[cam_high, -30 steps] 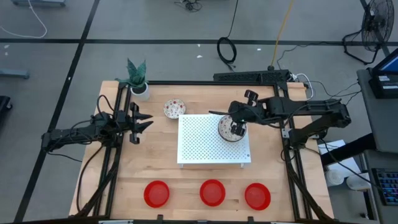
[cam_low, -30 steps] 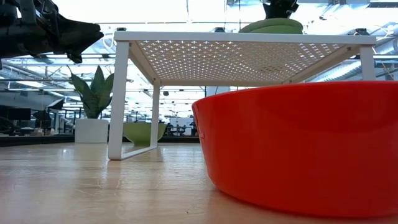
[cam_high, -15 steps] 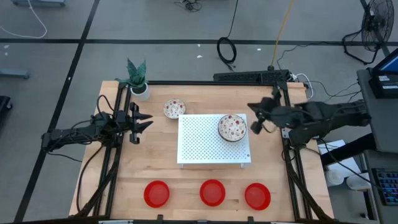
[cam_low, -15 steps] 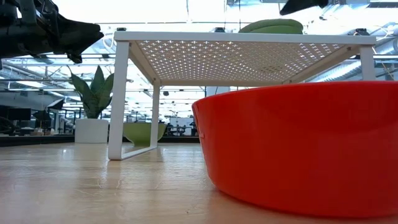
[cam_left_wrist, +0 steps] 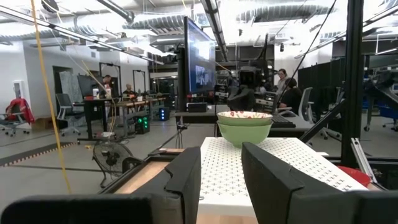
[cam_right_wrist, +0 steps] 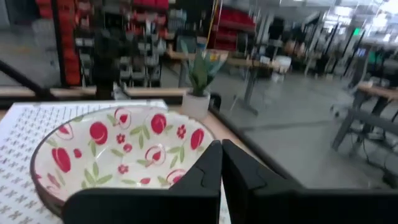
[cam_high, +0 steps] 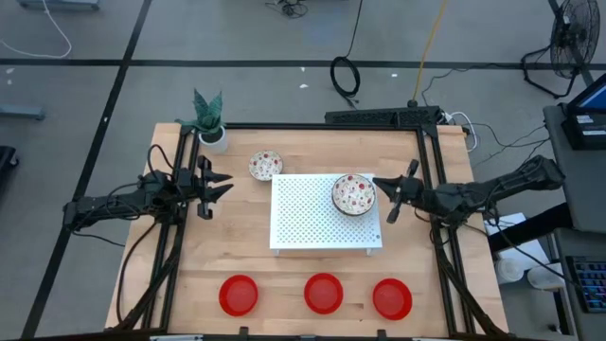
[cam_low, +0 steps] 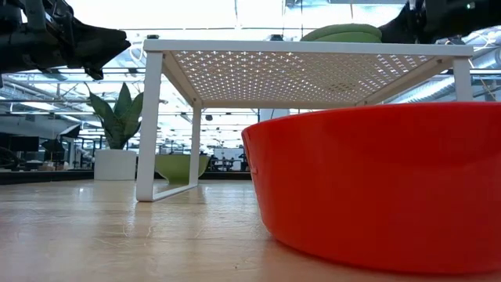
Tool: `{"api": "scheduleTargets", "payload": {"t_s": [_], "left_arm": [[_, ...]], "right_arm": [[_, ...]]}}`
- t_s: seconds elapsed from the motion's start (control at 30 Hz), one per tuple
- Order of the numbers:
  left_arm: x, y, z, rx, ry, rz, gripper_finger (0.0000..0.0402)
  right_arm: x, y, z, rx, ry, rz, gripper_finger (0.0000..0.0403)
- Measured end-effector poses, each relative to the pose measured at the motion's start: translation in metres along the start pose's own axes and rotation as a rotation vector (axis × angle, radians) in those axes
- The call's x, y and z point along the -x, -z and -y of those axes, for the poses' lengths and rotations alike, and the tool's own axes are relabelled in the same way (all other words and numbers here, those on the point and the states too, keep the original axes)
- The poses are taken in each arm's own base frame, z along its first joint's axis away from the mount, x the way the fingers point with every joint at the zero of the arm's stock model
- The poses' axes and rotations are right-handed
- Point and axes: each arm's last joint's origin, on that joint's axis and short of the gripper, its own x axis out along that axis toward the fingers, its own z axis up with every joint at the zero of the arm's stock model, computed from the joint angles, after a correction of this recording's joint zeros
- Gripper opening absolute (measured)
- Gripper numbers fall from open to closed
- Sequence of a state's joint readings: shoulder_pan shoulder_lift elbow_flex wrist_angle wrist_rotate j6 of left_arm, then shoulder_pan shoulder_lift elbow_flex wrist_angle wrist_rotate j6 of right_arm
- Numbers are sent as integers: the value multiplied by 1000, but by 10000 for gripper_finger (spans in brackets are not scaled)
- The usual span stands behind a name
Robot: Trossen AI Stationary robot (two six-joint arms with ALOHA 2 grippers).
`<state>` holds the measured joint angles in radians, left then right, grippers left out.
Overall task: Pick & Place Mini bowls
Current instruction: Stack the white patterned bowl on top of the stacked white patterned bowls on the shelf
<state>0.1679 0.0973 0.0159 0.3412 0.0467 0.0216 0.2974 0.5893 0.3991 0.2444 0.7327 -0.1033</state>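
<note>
Two patterned mini bowls, white and red inside and green outside, sit stacked (cam_high: pixel 353 194) on the right part of the white perforated board (cam_high: pixel 308 223); they also show in the right wrist view (cam_right_wrist: pixel 118 155) and the left wrist view (cam_left_wrist: pixel 244 124). A third patterned bowl (cam_high: pixel 266 166) stands on the table beyond the board's far left corner. Three red bowls (cam_high: pixel 324 293) stand in a row along the near edge. My right gripper (cam_high: pixel 383 189) is shut, just right of the stack, touching nothing. My left gripper (cam_high: pixel 220 185) waits open, left of the board.
A white plant pot (cam_high: pixel 214 135) stands at the table's far left corner. The board is a raised shelf on legs (cam_low: pixel 149 125), with room beneath it. One red bowl (cam_low: pixel 376 188) sits right before the low camera. Bare wood lies between the board and the red row.
My right gripper was over the stacked bowls on the board. It has drawn back off them toward the table's right edge. The stack has stayed where it was on the board.
</note>
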Motion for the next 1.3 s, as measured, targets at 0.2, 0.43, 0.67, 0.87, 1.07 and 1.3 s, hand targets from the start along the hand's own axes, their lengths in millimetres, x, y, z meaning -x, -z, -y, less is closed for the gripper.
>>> {"api": "scheduleTargets", "payload": {"t_s": [0.2, 0.43, 0.67, 0.87, 1.07, 1.3], "left_arm": [[0, 0, 0, 0, -1, 1, 120], [0, -4, 0, -60, -4, 42, 120], [0, -3, 2, 84, 57, 32, 120], [0, 0, 1, 138, 39, -3, 120], [-5, -7, -14, 362, -448, -177, 120], [-54, -27, -24, 493, -612, -647, 142]], "right_arm": [[9, 2, 8, 54, 47, 204, 0], [15, 8, 13, 114, 99, 306, 0], [19, 2, 17, 175, 153, 377, 0], [16, 5, 19, 207, 171, 348, 0], [11, 9, 22, 237, 212, 304, 0], [6, 11, 28, 203, 254, 282, 0]]}}
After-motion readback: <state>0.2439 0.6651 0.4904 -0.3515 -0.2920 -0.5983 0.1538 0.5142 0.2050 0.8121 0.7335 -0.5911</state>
